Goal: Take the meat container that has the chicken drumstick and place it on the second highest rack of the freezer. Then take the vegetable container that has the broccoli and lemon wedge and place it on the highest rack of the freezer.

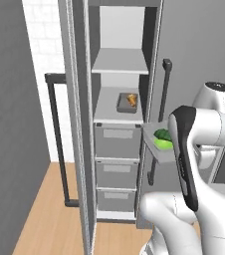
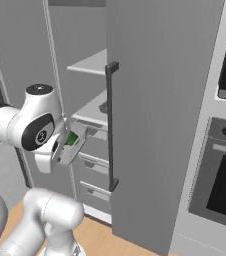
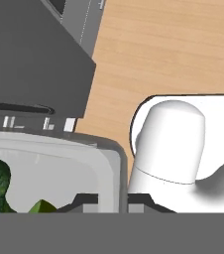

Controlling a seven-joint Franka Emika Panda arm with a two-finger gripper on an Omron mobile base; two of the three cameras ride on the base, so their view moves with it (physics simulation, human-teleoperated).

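my gripper (image 3: 113, 198) clamped on rim of vegetable container (image 1: 157, 142), broccoli (image 1: 163, 134) and lemon wedge (image 1: 163, 144) inside. container hangs just right of freezer (image 1: 118, 119) opening; highest rack (image 1: 119, 62) lies up-left, above meat container (image 1: 128, 103).

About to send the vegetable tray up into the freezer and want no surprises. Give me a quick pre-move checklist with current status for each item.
1. Meat container with the chicken drumstick on the second highest rack: ok.
2. Highest rack free for the tray: ok in the left base view.
3. Gripper shut on the vegetable container rim: ok.
4. Broccoli and lemon wedge in the tray: ok.
5. Tray level: not ok, it looks tilted in the right base view.
6. Freezer door open: ok.
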